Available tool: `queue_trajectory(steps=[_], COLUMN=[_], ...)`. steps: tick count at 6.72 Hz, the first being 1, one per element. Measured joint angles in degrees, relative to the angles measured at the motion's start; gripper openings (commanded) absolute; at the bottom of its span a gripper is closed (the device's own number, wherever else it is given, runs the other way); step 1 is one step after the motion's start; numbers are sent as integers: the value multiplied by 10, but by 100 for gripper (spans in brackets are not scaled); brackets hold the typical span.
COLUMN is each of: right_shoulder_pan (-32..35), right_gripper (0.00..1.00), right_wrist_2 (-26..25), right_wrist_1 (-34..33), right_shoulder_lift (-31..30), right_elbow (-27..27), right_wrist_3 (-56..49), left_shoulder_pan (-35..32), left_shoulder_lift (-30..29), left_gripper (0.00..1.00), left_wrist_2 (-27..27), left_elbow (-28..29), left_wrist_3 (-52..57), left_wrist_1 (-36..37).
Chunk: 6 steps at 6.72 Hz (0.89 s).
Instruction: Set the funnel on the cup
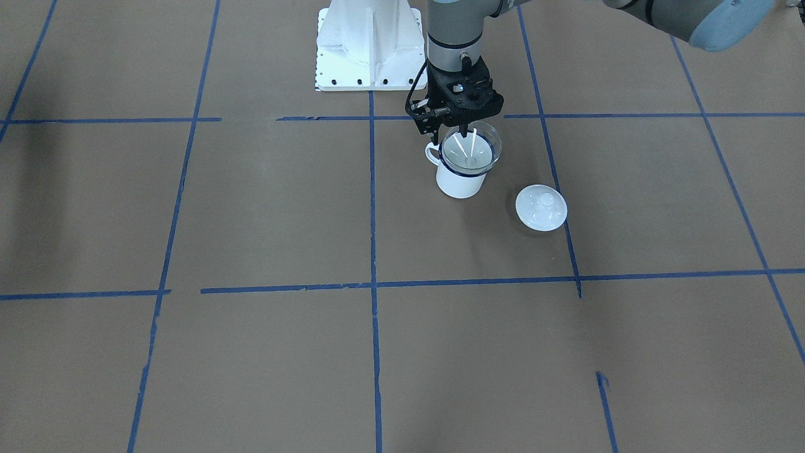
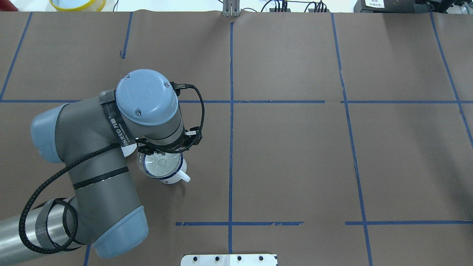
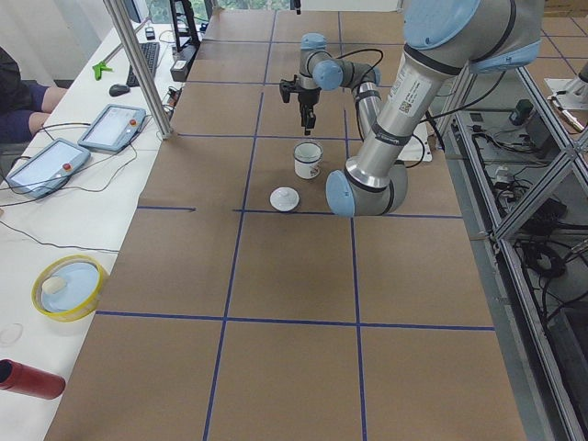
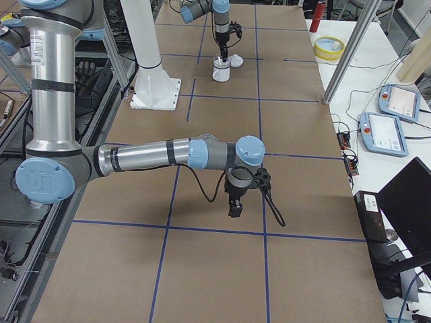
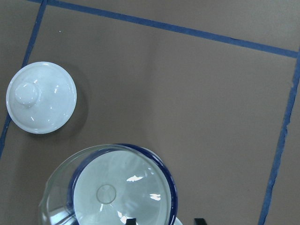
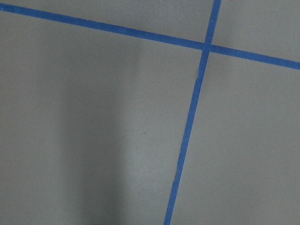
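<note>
The clear funnel (image 1: 471, 151) sits in the mouth of the white enamel mug (image 1: 461, 185) with the dark blue rim, its wide rim shifted a little past the mug's edge. The left wrist view shows the funnel (image 5: 108, 192) inside the blue rim (image 5: 171, 187). My left gripper (image 1: 449, 134) hangs straight above the mug and is open. Its fingertips (image 5: 131, 221) hover above the rim, clear of it. My right gripper (image 4: 234, 207) shows only in the exterior right view, low over bare table far from the mug, and I cannot tell its state.
A round white domed lid (image 1: 541, 207) with a knob lies on the table beside the mug. The white robot base (image 1: 368, 44) stands behind the mug. A yellow bowl (image 3: 62, 287) and control tablets (image 3: 112, 126) lie off the table's far side.
</note>
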Motion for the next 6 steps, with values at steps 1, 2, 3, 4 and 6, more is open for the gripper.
queue_trajectory(steps=[1, 2, 3, 4, 6], right_shoulder_pan=[0, 0, 0, 0, 0], right_gripper=[100, 100, 100, 100, 100], right_wrist_2=[0, 0, 0, 0, 0], right_wrist_1=[0, 0, 0, 0, 0], right_shoulder_lift=[0, 0, 0, 0, 0], right_elbow=[0, 0, 0, 0, 0], right_wrist_3=[0, 0, 0, 0, 0], left_shoulder_pan=[-1, -10, -26, -57, -191], left_shoulder_lift=[1, 4, 8, 12, 31], left_gripper=[100, 100, 100, 100, 100], left_wrist_2=[4, 7, 6, -7, -110], left_elbow=[-8, -25, -47, -64, -68], left_wrist_3=[0, 0, 7, 38, 177], left_wrist_1=[0, 1, 0, -1, -4])
